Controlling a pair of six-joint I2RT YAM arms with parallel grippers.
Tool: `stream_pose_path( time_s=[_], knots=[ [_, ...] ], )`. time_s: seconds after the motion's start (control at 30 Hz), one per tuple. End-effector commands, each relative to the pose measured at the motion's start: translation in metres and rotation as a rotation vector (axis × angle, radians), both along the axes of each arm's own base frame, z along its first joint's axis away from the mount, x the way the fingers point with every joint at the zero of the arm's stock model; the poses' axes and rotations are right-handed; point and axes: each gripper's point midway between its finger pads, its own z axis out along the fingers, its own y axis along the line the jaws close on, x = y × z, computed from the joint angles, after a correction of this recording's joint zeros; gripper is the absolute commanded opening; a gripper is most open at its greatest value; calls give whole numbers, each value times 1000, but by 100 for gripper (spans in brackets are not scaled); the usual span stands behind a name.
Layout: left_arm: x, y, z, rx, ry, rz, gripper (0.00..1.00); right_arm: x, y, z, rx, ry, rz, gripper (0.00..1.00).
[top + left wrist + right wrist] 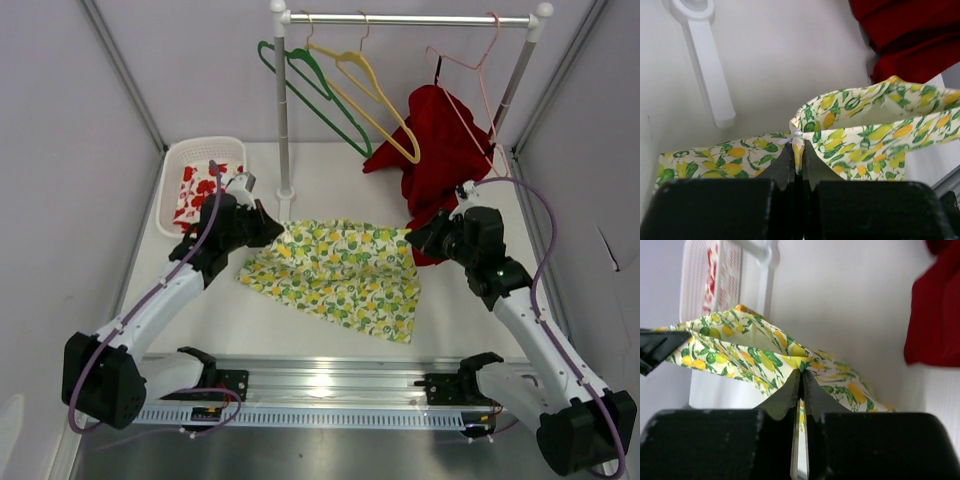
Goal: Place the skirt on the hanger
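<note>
1. My left gripper [797,145]: pressed together, pinching one end of the skirt's [340,275] waistband, right at a side seam where a small white bit of trim shows.
2. My right gripper [801,372]: pressed together, pinching the opposite end of the same waistband. Cloth is folded between the fingertips.
3. Skirt, lemon and leaf print on white: it sits mid-bench between my two grippers. The waistband is raised and stretched from one gripper to the other, its mouth gaping a little in both wrist views. The lower part and hem lie spread on the bench [330,180], toward the near edge.
4. Handling, by my estimate: light, thin, soft and limp, not fragile. It will sag wherever it is unsupported, and it could slide out of a shallow pinch. The best hold is where I have it, at the waistband's two ends, where the doubled layers give the fingers some thickness to bite.
5. Green hanger [320,95] and yellow hanger [375,100]: both empty, hooked on the rail [410,19] at the far side, well apart from the skirt and above it.
6. Pink hanger [470,70]: on the same rail, carrying a red garment [440,140] that hangs down close to my right gripper.
7. White basket [200,150]: far left, red-and-white cloth inside.
</note>
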Motion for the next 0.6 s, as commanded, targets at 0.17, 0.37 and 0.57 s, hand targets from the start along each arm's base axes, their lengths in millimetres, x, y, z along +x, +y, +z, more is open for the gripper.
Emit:
stream_pose_path(
  time_s=[0.17,0.37,0.57],
  knots=[
    [21,5,49,-1,-111,64,0,22,-8,38,-8,-75,-62,6],
    [116,-6,138,-40,-252,67,0,109,4,133,57,-261,-15,3],
    [128,-4,179,-59,-303,26,0,131,4,178,66,-302,-16,3]
  ],
)
